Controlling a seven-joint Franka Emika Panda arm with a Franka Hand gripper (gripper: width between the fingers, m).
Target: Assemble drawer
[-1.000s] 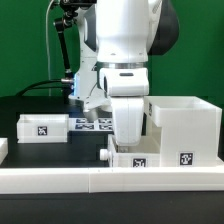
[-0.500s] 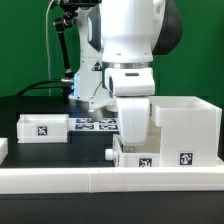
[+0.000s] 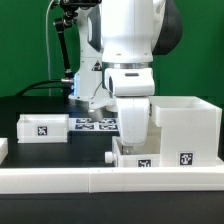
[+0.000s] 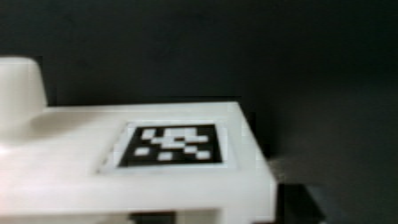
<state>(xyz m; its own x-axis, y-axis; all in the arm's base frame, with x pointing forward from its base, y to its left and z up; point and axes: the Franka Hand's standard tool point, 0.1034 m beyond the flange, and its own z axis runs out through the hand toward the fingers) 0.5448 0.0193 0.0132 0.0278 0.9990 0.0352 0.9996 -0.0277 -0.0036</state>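
In the exterior view my gripper (image 3: pixel 133 140) reaches straight down into a small white open-top tray (image 3: pixel 135 160) with a tag, which sits at the front rim just left of the large white box-like housing (image 3: pixel 185 125). The fingertips are hidden behind the tray's wall, and the jaws are opening. A second small tray (image 3: pixel 42 127) with a tag stands apart at the exterior view's left. The wrist view shows the first tray's tagged white face (image 4: pixel 175 145) close up, with one white upright part (image 4: pixel 295 196) beside it.
The marker board (image 3: pixel 95 124) lies flat between the left tray and the arm. A white rim (image 3: pixel 90 180) runs along the table's front. A small white piece (image 3: pixel 3 148) sits at the far left edge. Black table surface lies behind the trays.
My gripper and the small tray under it have shifted slightly toward the exterior view's right, closer to the housing. The left tray and the housing have not moved.
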